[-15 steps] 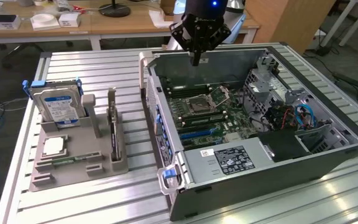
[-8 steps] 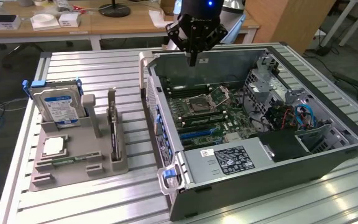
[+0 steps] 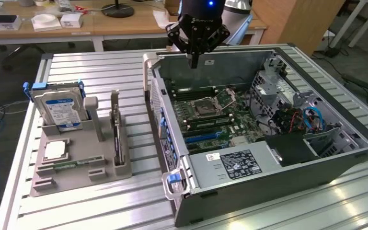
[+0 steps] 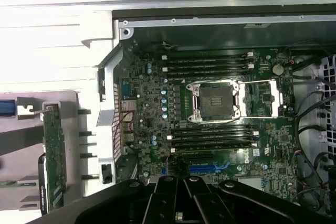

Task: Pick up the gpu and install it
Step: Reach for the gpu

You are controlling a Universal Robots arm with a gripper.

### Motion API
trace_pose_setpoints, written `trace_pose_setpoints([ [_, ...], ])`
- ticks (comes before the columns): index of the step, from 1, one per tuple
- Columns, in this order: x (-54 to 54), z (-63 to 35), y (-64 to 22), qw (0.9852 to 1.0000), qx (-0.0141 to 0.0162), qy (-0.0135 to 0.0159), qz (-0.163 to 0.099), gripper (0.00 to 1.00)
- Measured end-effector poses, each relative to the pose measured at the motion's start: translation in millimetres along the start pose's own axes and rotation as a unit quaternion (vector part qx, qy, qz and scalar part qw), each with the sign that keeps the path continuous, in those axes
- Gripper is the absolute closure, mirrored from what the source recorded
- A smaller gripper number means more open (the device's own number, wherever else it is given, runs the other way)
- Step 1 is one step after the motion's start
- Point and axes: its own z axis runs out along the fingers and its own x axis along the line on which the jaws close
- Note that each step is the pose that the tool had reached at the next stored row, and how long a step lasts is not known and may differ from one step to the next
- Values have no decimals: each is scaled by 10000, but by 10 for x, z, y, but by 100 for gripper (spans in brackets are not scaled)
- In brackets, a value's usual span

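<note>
The gripper (image 3: pixel 195 63), fingers closed together on nothing, is hovering above the open case (image 3: pixel 267 189); the gpu (image 3: pixel 115 127) is standing edge-on in the holder (image 3: pixel 75 168), its lower edge hidden.

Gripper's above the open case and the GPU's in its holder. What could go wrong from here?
1. The shut gripper hangs over the open computer case, while the gpu stands outside it in the gray holder. A low crossing might clip the case wall.
2. The gpu is thin and on edge, with the hard drive nearby. An off-centre grasp could tilt it.
3. The CPU socket lies open, so a slipped card could strike it.
</note>
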Motion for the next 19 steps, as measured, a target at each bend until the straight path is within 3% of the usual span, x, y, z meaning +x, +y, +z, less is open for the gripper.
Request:
trace_pose_setpoints([
  [19,212,-6,-18,10000,0,0,0,90],
])
